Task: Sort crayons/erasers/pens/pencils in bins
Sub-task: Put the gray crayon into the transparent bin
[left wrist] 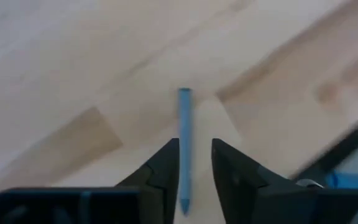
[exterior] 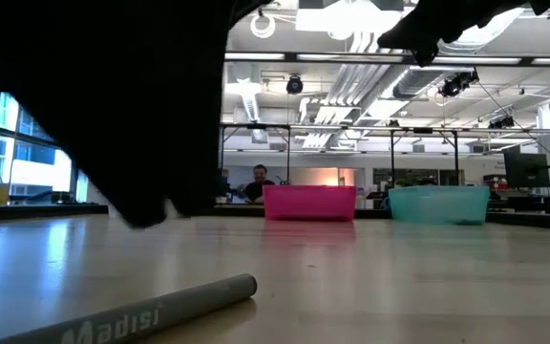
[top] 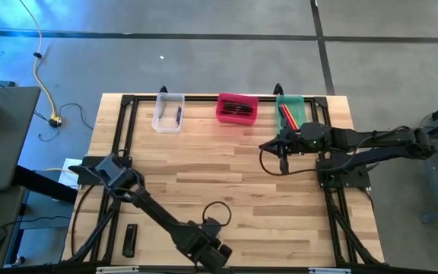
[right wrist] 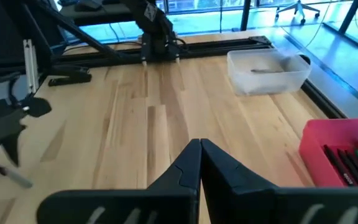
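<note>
While low — L gripper (left wrist: 194,163) above pencil (left wrist: 184,146)

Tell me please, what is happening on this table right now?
The robot is sorting sticks into three bins. The left claw is low at the table's near edge, open above a grey pencil on the wood. The right claw is shut and empty near the green bin. The pink bin already holds several sticks.

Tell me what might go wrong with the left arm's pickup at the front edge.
The left gripper hovers above the grey pencil with its fingers open, so closing off-centre could roll it away. The pencil lies near the table's front edge, so a nudge might push it off. The carry to the clear bin crosses the whole table, so a weak pinch could drop it. The right gripper waits near the green bin.
</note>
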You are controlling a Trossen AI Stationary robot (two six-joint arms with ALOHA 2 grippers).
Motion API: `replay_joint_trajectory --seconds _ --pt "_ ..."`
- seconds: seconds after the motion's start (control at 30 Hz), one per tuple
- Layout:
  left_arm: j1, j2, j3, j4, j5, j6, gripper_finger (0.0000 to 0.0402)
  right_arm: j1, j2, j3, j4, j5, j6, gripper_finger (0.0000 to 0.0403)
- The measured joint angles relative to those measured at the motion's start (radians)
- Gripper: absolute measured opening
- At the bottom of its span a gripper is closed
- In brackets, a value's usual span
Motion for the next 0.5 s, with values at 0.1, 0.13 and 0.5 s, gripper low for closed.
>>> replay_joint_trajectory --seconds 0.1,0.13,0.5 --pt "0.004 0.005 -0.001 -0.016 -0.002 -0.011 0.0101 0.012 -0.005 0.0 0.005 0.0 -0.013 0.0" --pt "0.006 0.004 0.0 -0.002 -0.003 -0.011 0.0106 0.016 -0.007 0.0 -0.001 0.0 -0.015 0.0" --pt "0.013 0.022 0.001 0.007 -0.018 0.057 0.0115 0.017 -0.01 0.0 0.003 -0.001 -0.039 0.0"
